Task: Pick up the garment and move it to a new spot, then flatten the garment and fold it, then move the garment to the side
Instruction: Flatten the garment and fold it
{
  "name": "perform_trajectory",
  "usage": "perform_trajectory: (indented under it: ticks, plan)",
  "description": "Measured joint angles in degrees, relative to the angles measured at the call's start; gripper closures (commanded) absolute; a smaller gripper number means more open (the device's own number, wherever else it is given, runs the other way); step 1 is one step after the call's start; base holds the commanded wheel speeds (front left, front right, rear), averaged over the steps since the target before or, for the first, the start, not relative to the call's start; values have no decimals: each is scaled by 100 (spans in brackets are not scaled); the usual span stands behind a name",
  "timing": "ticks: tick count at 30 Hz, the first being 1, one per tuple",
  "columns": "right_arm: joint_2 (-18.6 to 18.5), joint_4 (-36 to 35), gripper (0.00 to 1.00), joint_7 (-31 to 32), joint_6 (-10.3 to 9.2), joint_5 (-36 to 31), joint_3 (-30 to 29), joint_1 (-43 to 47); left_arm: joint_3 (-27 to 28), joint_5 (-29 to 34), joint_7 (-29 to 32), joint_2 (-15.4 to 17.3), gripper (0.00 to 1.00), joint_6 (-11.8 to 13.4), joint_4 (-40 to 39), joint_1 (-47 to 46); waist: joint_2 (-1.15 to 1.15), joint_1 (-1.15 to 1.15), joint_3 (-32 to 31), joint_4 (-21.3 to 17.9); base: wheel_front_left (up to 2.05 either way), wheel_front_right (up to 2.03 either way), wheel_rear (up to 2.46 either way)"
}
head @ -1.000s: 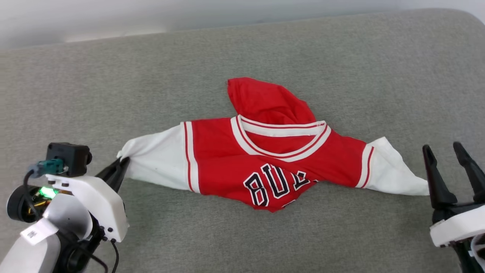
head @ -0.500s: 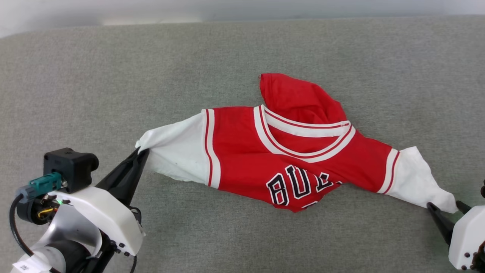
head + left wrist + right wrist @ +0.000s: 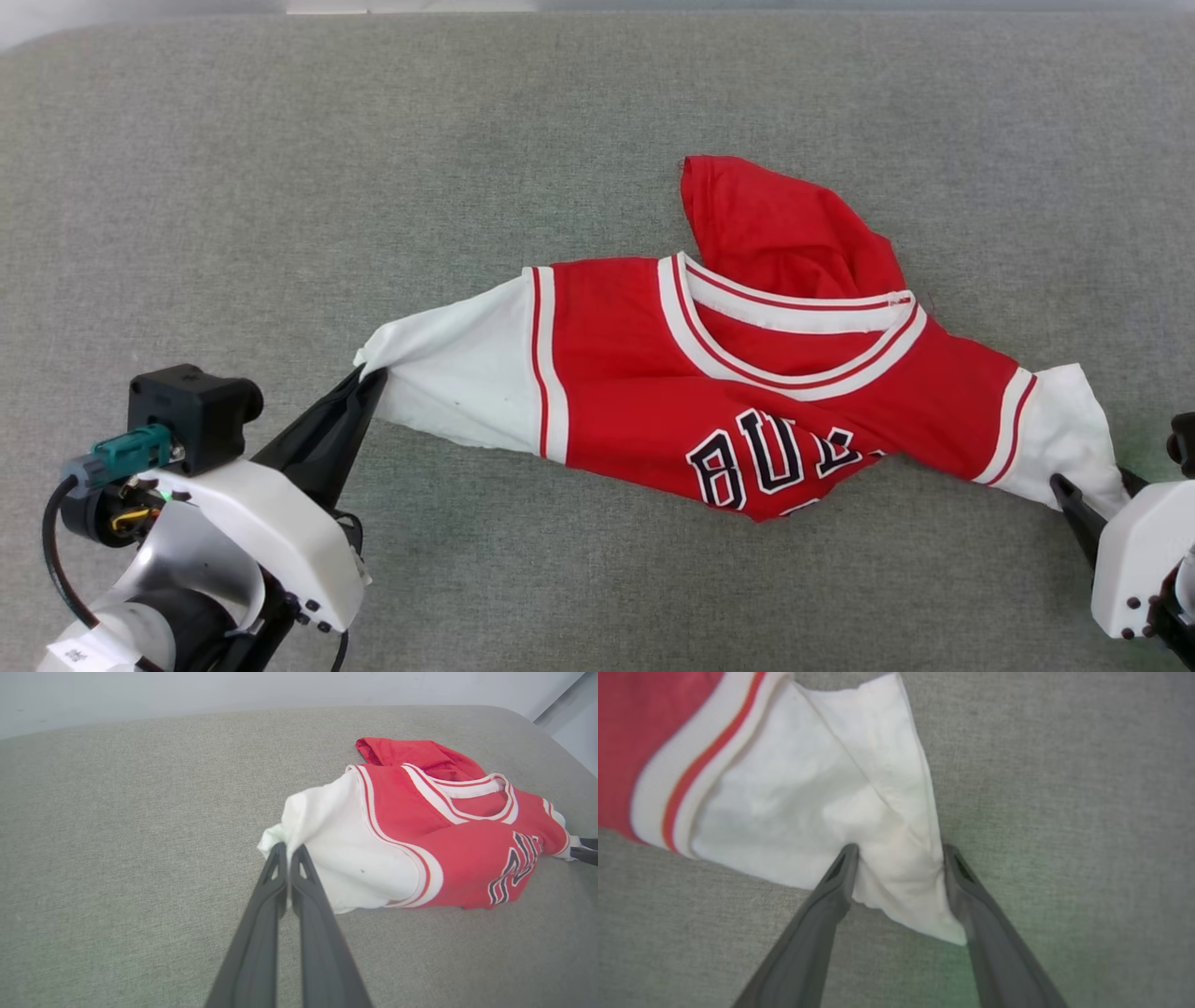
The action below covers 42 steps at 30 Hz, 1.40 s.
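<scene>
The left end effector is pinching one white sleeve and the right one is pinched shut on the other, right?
No. The left end effector is shut on a sleeve of the garment, but the right wrist view shows the right end effector open, fingers apart either side of the other sleeve.

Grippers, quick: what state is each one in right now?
Left gripper: shut on the garment, at one white sleeve tip.
Right gripper: open, astride the other sleeve tip, not yet gripping.
</scene>
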Motion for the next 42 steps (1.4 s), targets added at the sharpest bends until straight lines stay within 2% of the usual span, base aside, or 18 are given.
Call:
perform_trajectory:
  ticks: [1, 11, 16, 23, 32, 42]
  plan:
    - [-21, 37, 100, -22, 0, -11, 34, -18, -15, -18, -20, -1, 100, -13, 24, -21, 0, 0, -9, 9, 0, 0, 0]
    - [-267, 38, 100, -420, 13, -12, 32, -40, 73, -34, -389, 20, 100, -133, 154, 49, 0, 0, -548, -56, 0, 0, 0]
    - [-488, -493, 100, -697, 12, 202, -59, -151, 276, 3, -686, 108, 100, -149, 78, 153, 0, 0, -946, -156, 0, 0, 0]
    - [-526, -1543, 100, -668, 13, 355, -449, -590, 749, 78, -1088, 289, 100, -148, -248, 105, 0, 0, -1419, -364, 0, 0, 0]
    - [-731, -2178, 100, -571, 13, 673, -564, -1633, 1388, 9, -1228, 622, 100, -147, -783, -566, 0, 0, -1783, -611, 0, 0, 0]
    - [-647, -2141, 100, -405, 12, 1021, -377, -2787, 1911, -182, -1176, 912, 100, -73, -893, -1726, 0, 0, -1665, -762, 0, 0, 0]
